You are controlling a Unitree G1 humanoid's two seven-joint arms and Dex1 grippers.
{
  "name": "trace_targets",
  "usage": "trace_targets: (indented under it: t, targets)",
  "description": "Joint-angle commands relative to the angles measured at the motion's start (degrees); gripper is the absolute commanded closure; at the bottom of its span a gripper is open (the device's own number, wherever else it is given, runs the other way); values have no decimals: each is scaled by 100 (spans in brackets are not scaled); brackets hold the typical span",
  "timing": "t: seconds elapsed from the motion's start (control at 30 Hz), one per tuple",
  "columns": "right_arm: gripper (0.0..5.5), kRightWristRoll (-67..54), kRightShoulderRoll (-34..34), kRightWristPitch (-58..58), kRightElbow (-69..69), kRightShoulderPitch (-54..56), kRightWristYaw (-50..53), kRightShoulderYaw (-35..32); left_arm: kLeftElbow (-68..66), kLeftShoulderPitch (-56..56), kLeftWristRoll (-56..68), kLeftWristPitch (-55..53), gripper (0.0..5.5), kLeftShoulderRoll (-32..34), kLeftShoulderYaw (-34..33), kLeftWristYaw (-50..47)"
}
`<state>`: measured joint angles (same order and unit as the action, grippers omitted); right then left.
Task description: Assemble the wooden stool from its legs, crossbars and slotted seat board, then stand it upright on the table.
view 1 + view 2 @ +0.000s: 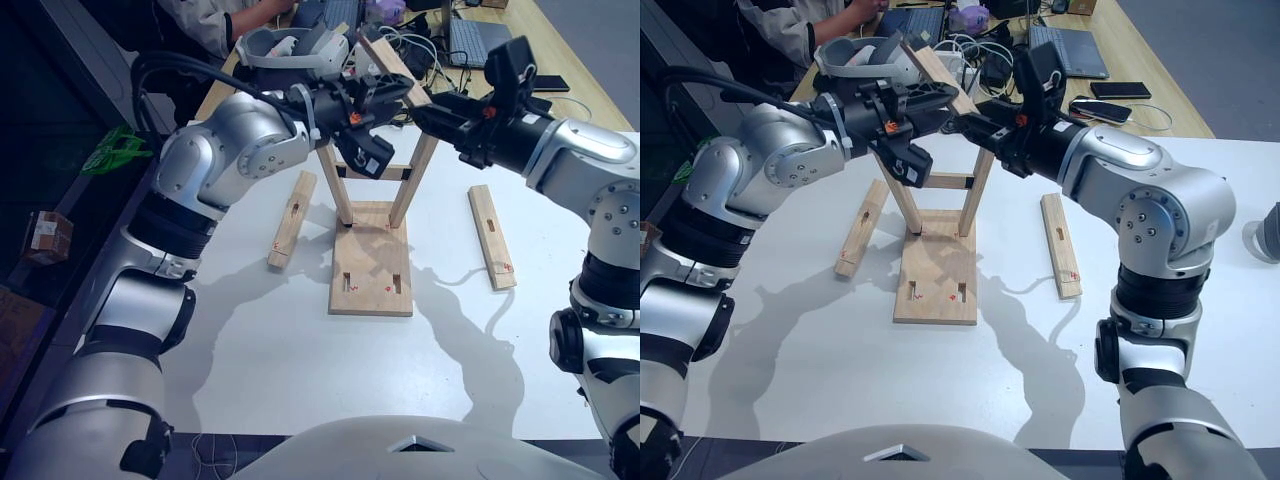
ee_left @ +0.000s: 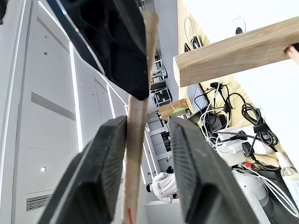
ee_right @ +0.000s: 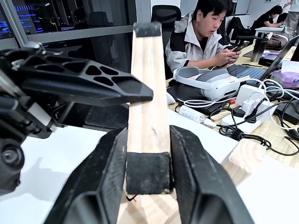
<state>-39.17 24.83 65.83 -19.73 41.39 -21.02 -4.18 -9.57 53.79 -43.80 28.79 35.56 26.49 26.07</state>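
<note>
1. The right fingers [image 3: 107,177] pinch the top crossbar [image 3: 147,84] on both narrow edges, high above the seat board [image 1: 372,280].
2. The left fingers [image 2: 105,163] stand spread around the same bar's thin edge. The wood touches one finger and a gap shows at the other, so that end looks loosely held.
3. With only one firm grip, a downward push could twist the bar so it slides off a leg top instead of seating.
4. Below the bar, the left leg [image 1: 335,185] and right leg [image 1: 415,175] stand in the seat board's far slots, joined by a lower crossbar [image 1: 380,173]. A sideways shove could rack this frame or lever the legs out. How tightly they sit cannot be told.
5. The seat board lies flat and unclamped on the tabletop [image 1: 300,350], so uneven pressure could skid or tip it.
6. A loose bar [image 1: 292,218] lies left of the seat board and a second loose bar [image 1: 492,237] lies right of it. A toppling frame could knock either one away.
</note>
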Motion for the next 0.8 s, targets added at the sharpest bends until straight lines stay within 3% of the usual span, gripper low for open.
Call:
trace_targets:
  t: [0.03, 0.13, 0.27, 0.6, 0.8]
  targets:
    - [422, 34, 78, -104, -129, -23, -118, 87, 34, -115, 71, 28, 455, -21, 17, 231]
    - [422, 34, 91, -250, -209, -64, -230, 67, 79, -179, 117, -10, 506, -22, -10, 302]
    - [422, -265, -55, -159, -166, -55, -291, -216, 73, -214, 140, -143, 510, -70, -60, 311]
    - [242, -1313, -133, 216, -387, -218, -450, -569, 11, -231, 168, -390, 510, -226, -214, 189]
    - [237, -1025, -115, -823, 444, -100, -68, -1521, 381, -611, 666, -972, 510, -496, -673, 72]
